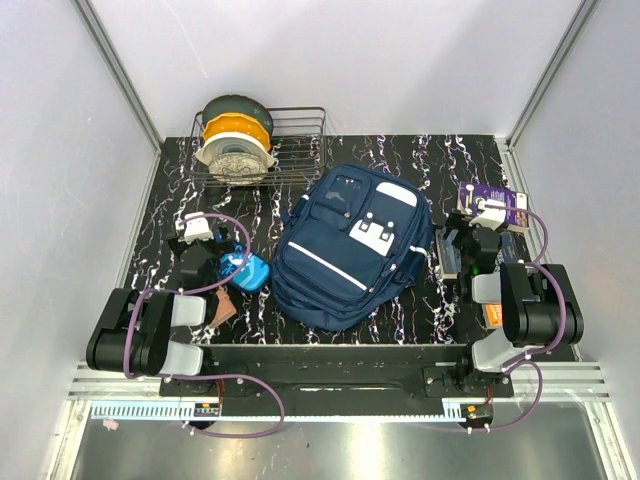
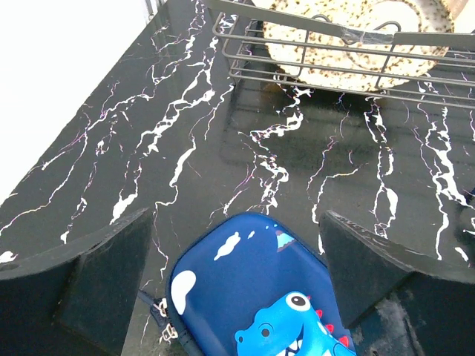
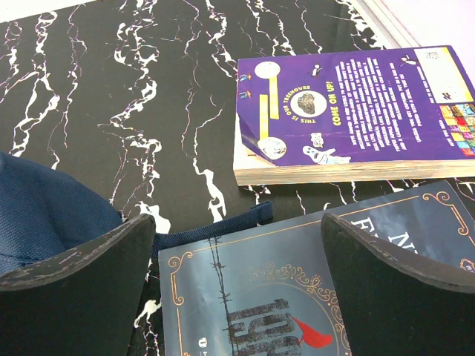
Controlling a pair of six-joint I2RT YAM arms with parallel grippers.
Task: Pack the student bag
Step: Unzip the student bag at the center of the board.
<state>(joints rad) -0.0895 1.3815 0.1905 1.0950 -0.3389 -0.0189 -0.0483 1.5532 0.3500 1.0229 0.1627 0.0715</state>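
The navy student bag [image 1: 345, 248] lies flat mid-table, zipped, white-patched pockets facing up; its edge [image 3: 44, 211] and a strap [image 3: 215, 228] show in the right wrist view. My left gripper [image 1: 232, 262] is open above a small bright blue dinosaur pouch [image 2: 249, 293] lying on the table [image 2: 111, 148] left of the bag; its fingers [image 2: 104, 271] stand either side of it. My right gripper [image 1: 462, 250] is open above a grey-blue book [image 3: 297, 285] right of the bag, with a purple book [image 3: 349, 115] beyond it.
A wire basket [image 1: 285, 150] at the back left holds plates and bowls. A brown object [image 1: 220, 306] lies by the left arm's base. White walls enclose the black marble table [image 1: 400, 160].
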